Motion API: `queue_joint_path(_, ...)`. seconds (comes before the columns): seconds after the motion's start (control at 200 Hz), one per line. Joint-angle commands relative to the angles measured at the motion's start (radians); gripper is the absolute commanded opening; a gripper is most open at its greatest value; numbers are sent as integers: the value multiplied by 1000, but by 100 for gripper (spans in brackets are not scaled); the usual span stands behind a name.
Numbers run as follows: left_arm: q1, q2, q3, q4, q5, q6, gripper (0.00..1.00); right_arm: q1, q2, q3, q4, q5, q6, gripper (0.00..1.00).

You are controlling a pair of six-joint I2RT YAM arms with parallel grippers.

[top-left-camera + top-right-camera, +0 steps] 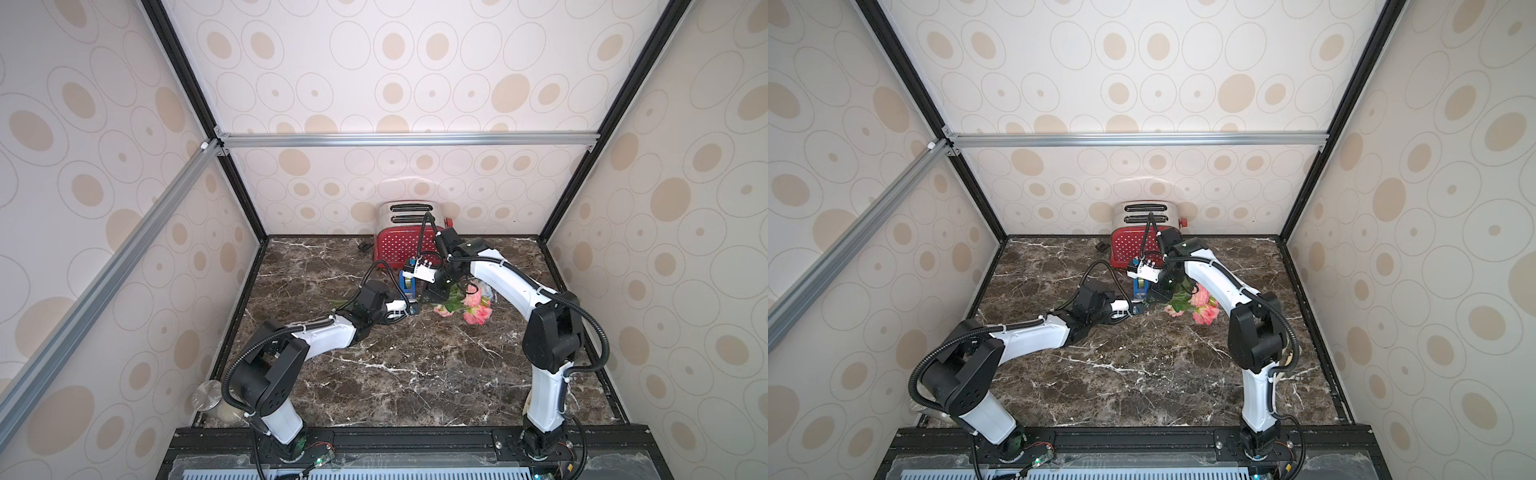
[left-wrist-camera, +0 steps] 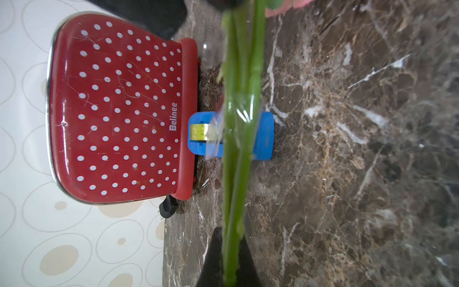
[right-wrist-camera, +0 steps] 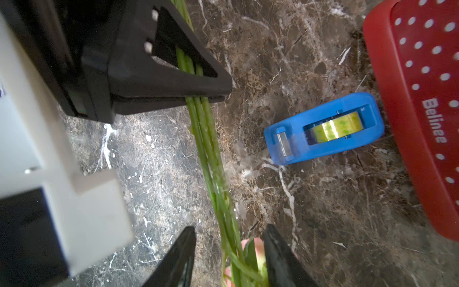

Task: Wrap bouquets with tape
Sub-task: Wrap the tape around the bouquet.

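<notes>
The bouquets (image 1: 473, 308) sit low over the marble table (image 1: 415, 374), a little toward 2 o'clock from its middle in both top views. The pink blooms are at the 3 o'clock end and the thin green stems (image 3: 206, 149) run off toward 9 o'clock. The left gripper (image 3: 198, 97) is clamped tight on the stems partway along, its black fingers pressed together with the three stalks pinched between them. The right gripper (image 3: 229, 229) is nearer the blooms. Its jaws are partly spread, one on either side of the stems, with a gap showing on both sides, so it holds nothing. A strip of clear tape (image 2: 239, 111) lies creased across the stems between the two grippers. In the right wrist view a pale, blurred length of it leads toward the cutter end of the blue tape dispenser (image 3: 323, 129). The dispenser stands on the table at about 12 o'clock from the taped spot, just beside the stems, with its yellowish roll (image 2: 198, 131) showing in the window. Directly behind it at 12 o'clock, close against it, stands a red polka-dot toaster (image 1: 399, 245) by the back wall.
</notes>
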Motion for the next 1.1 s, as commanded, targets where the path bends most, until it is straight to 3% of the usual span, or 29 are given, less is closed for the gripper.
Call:
queue_joint_path(0.0, -28, -54, -10, 121, 35, 39, 0, 12, 46, 61, -117, -19, -26, 47)
queue_joint_path(0.395, -38, -68, -55, 206, 18, 47, 0, 26, 125, 146, -167, -4, -36, 43)
queue_joint_path(0.68, -39, -65, -44, 194, 40, 31, 0, 38, 162, 187, -179, -3, -38, 13)
queue_joint_path(0.84, -38, -64, -38, 168, 40, 31, 0, 39, 151, 183, -173, 35, -52, 2)
queue_joint_path(0.985, -37, -77, -37, 119, 76, 16, 22, 38, 122, 148, -155, 50, -81, 0)
queue_joint_path(1.095, -37, -111, -2, -41, 147, -15, 34, 38, 94, 108, -106, 61, -106, 0)
